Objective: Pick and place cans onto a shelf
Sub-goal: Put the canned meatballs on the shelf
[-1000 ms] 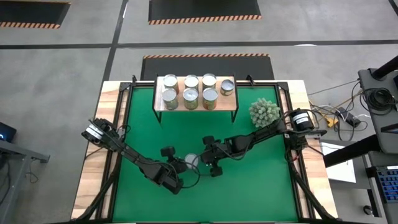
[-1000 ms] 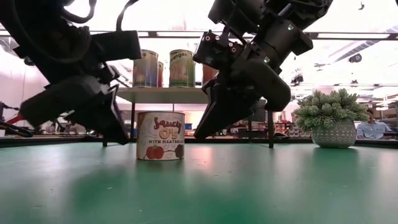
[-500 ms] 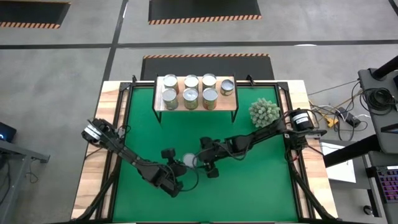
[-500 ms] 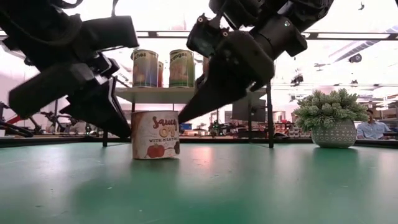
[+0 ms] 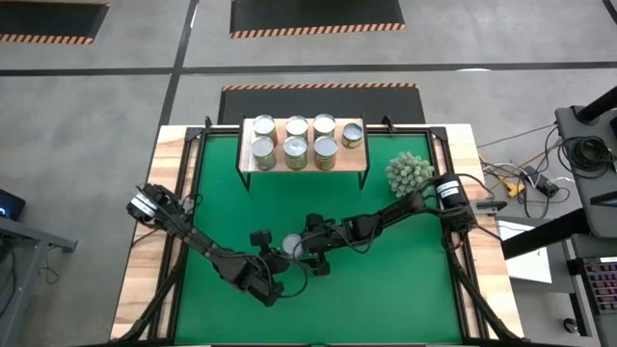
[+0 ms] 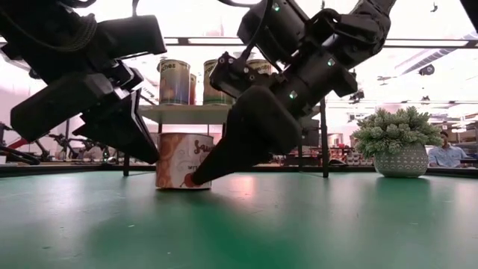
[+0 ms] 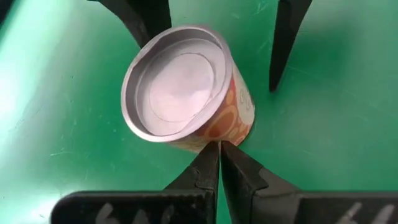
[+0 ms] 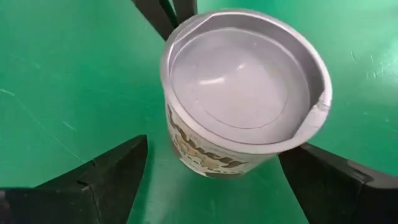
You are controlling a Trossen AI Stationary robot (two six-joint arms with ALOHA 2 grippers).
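One can (image 5: 291,247) with a silver top and a red-lettered label stands upright on the green mat (image 5: 386,280); it also shows in the low view (image 6: 179,158). My right gripper (image 8: 213,146) is open, slanting down from the right, with one finger on either side of the can. My left gripper (image 7: 219,146) is shut and comes from the near left, its tips at the can's lower wall. Several more cans (image 5: 295,141) stand on the light-wood shelf (image 5: 355,159) at the far edge. My left gripper's shut fingertips (image 7: 211,155) rest against the can's side wall low down (image 7: 214,134), slanting down from the near left. The can stands upright with its base on the mat. My right gripper straddles the can; whether either finger (image 8: 112,177) touches it, I cannot tell.
A spiky pale-green plant in a pot (image 5: 410,173) stands at the far right of the mat, beside my right arm. The shelf's black legs (image 6: 325,149) rise behind the can. The mat's near half is bare green.
My right gripper has opened wide, sunk and gone toward the table's left, and its fingers now stand on either side of the can. The can has slid a little toward the table's left edge and is still upright.
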